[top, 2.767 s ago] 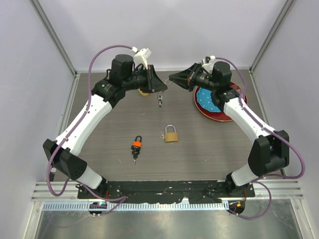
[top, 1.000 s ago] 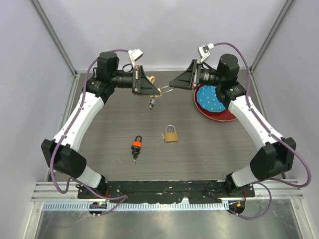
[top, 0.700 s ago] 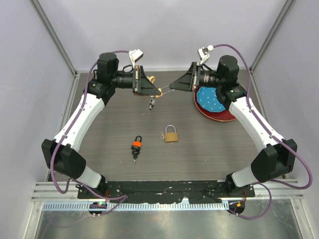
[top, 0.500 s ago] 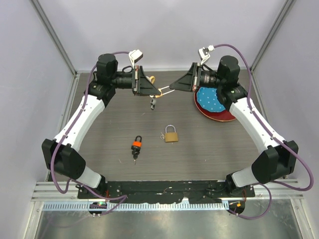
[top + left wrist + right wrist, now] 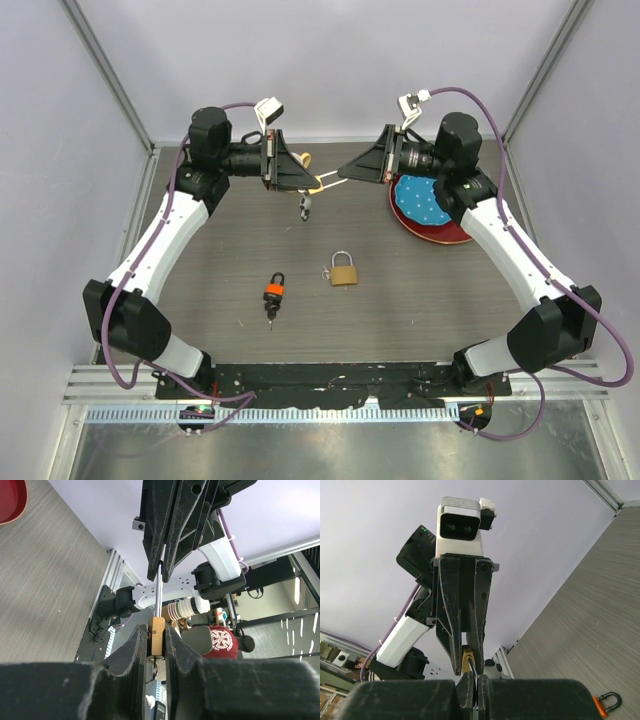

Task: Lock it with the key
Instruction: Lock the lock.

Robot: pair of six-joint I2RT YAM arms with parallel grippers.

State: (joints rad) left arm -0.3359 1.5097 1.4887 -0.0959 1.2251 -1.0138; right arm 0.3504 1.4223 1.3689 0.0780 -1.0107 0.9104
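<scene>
No writing on any of the locks is large enough to read. The left gripper [image 5: 303, 181] is holding the held padlock [image 5: 158, 632], a small brass-coloured block, with its fingers [image 5: 136, 650] pressing narrowly on the two flat sides of the body. The padlock's shackle [image 5: 158, 595], a thin bright metal rod, is pointing out toward the right gripper [image 5: 342, 176], whose fingers are pinching together on its tip. The two grippers are meeting in the air over the far middle of the table [image 5: 420, 300], a dark wood-grain surface. A small dark key [image 5: 306, 206] is hanging just below the held padlock; how it is attached cannot be told.

At the far right, a round red plate [image 5: 447, 238] is carrying a blue disc [image 5: 420, 200] sprinkled with white dots. Near the middle of the table, a loose brass padlock [image 5: 344, 271] is lying flat with its silver shackle pointing to the far side. To its left, well apart from it, an orange padlock [image 5: 275, 291] with a black shackle is lying flat, and a small dark piece is sticking out of its near end.
</scene>
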